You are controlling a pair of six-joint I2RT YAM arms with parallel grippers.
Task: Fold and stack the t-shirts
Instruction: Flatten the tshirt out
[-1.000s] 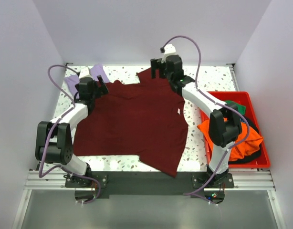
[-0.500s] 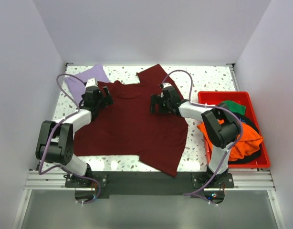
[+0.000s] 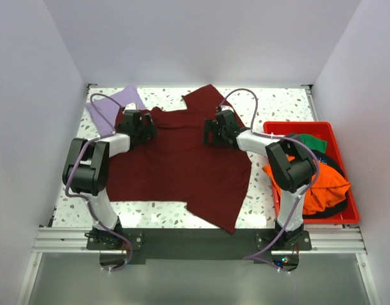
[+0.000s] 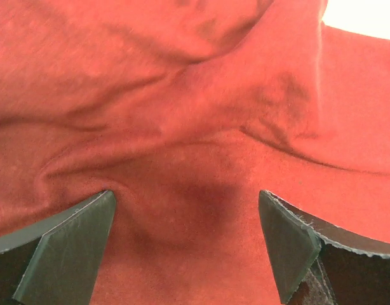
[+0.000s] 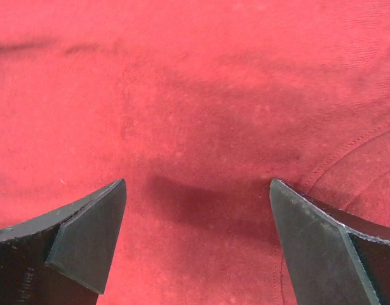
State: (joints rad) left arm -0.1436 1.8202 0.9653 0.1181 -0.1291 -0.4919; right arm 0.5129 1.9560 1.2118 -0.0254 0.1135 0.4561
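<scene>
A large dark maroon t-shirt [image 3: 176, 168] lies spread over the middle of the table, one sleeve [image 3: 204, 98] pointing to the back. My left gripper [image 3: 146, 124] sits low over its upper left part, and my right gripper [image 3: 210, 132] over its upper right part. In the left wrist view the open gripper [image 4: 185, 197] frames wrinkled maroon cloth [image 4: 182, 95] with nothing between the fingers. The right gripper [image 5: 197, 184] also stands open over flat maroon cloth [image 5: 195, 82] with a seam at the right. A lavender t-shirt [image 3: 112, 105] lies at the back left.
A red bin [image 3: 349, 217] stands at the right edge and holds an orange t-shirt [image 3: 322, 187], a green one [image 3: 314, 142] and a black one [image 3: 336, 166]. Bare speckled tabletop [image 3: 150, 216] shows along the front and at the back right.
The right gripper came forward from the back sleeve onto the shirt's upper right. The left gripper shifted right toward the collar and its arm swung in. Both stayed open.
</scene>
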